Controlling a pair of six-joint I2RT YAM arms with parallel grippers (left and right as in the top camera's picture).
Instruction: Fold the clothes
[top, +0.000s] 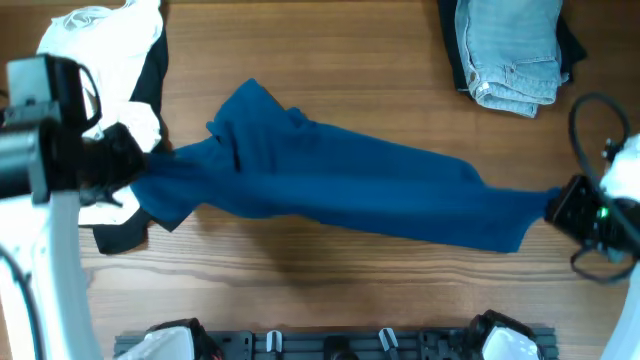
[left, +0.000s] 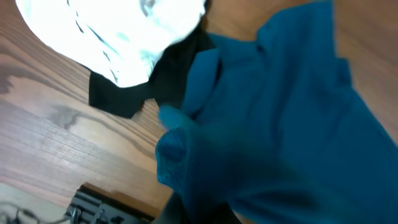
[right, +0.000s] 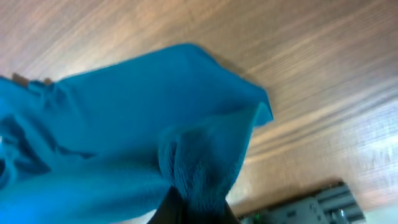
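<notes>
Blue shirt, soft & limp, pinched tight at opposite ends by left gripper, right gripper; prob. best gripped at hems.
</notes>
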